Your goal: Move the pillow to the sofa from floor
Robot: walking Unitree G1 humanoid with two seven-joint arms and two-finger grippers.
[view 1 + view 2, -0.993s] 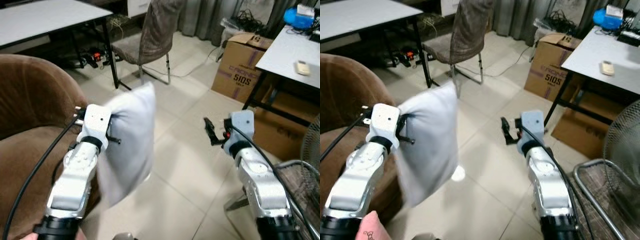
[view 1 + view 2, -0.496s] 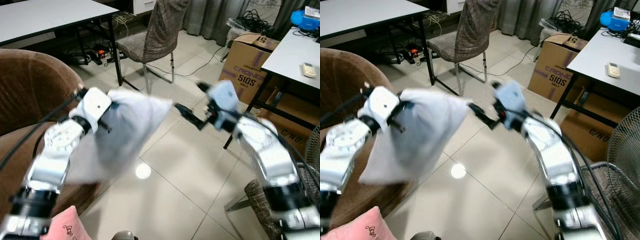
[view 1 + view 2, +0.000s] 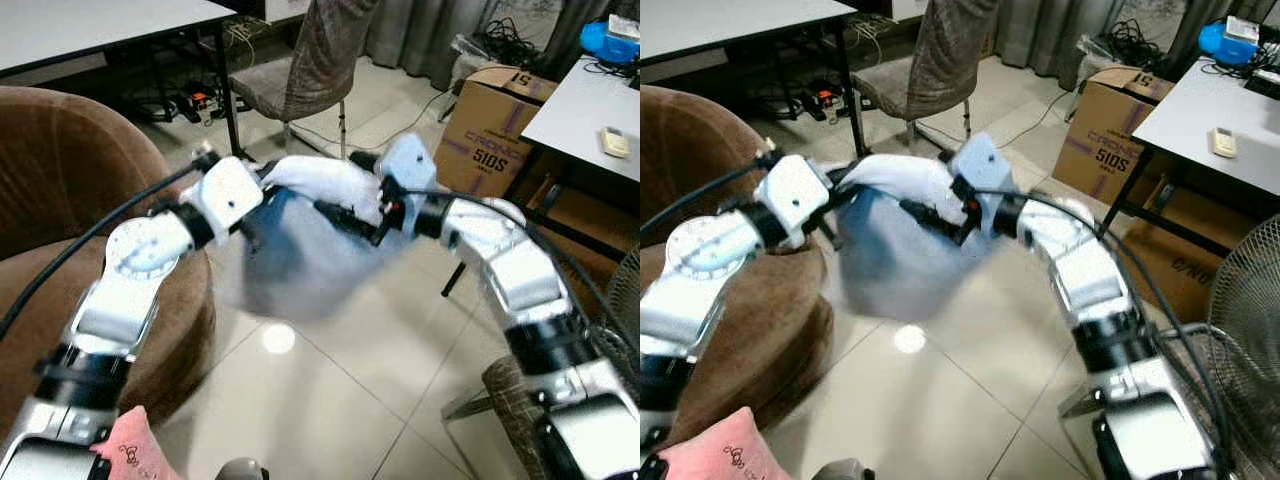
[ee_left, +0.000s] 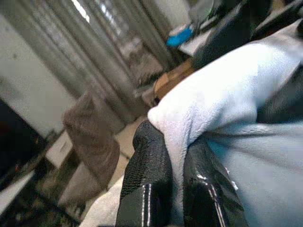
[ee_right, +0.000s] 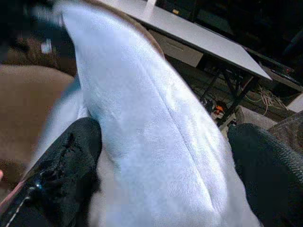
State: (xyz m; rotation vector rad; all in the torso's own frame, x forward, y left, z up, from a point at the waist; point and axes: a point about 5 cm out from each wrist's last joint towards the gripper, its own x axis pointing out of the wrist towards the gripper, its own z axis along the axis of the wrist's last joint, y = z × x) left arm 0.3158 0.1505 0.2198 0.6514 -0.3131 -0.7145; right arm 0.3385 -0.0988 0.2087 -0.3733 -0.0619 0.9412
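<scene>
Your white pillow (image 3: 300, 235) hangs bunched and sagging in the air above the tiled floor (image 3: 330, 400), just beside the brown sofa (image 3: 70, 200).

The soft white fleecy cloth pillow (image 3: 300, 235) has a matt, slightly napped surface with a stitched seam. The black fingers (image 4: 147, 189) pinching it look like textured rubbery plastic. The brown sofa (image 3: 70, 200) is plush, velvety fabric. The pale tiled floor (image 3: 330, 380) is smooth and glossy, reflecting a light. The brown cardboard box (image 3: 490, 125) is matt, and the grey chair (image 3: 300, 70) is woven cloth on thin metal legs.
</scene>
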